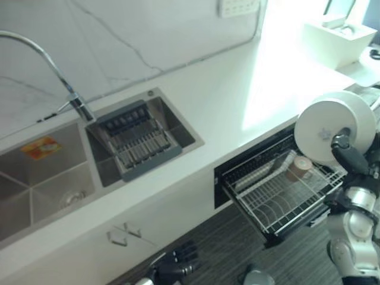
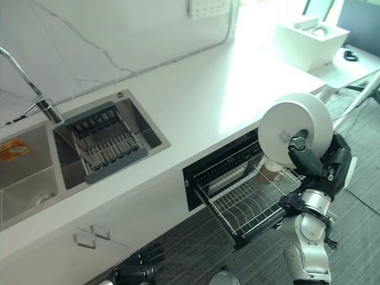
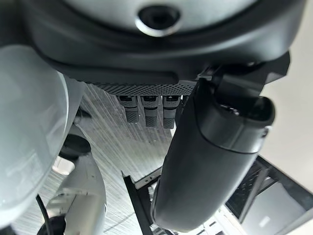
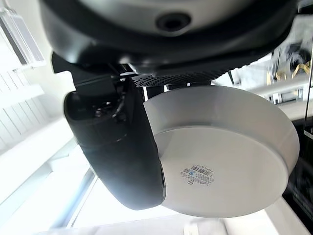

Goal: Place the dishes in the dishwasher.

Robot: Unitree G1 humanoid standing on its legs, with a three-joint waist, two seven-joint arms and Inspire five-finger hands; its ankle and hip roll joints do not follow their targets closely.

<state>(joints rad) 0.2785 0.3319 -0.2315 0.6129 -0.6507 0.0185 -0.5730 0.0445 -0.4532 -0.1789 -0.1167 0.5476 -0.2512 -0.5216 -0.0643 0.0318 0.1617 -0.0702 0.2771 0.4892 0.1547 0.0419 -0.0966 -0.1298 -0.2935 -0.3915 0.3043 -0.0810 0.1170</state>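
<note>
The right robot hand [image 2: 312,159] was curled round the rim of a white bowl [image 2: 295,130], thumb across its underside, holding it upright on edge above the pulled-out dishwasher rack [image 2: 246,199]; in the right wrist view the bowl [image 4: 222,152] showed its base with a small label, the dark thumb lying against it. The bowl hung clear of the wire rack, over its right end. In that rack a tan cup [image 1: 298,168] stood near the back right corner, just below the bowl, and a flat pale item lay tilted beside it, too unclear to name. The rack stuck out from a dark opening in the front of the white desk [image 1: 237,95]. Further left, set into the desk, was a steel double sink [image 1: 41,190] with a curved tap [image 1: 56,74] over it and a grey drain basket [image 1: 139,142] sitting in the smaller basin. A white box [image 1: 335,38] stood at the far right end of the desk. The left robot hand [image 1: 178,261] hung low by the cabinet front over the dark wood floor [image 1: 237,243], its fingers relaxed and holding nothing
</note>
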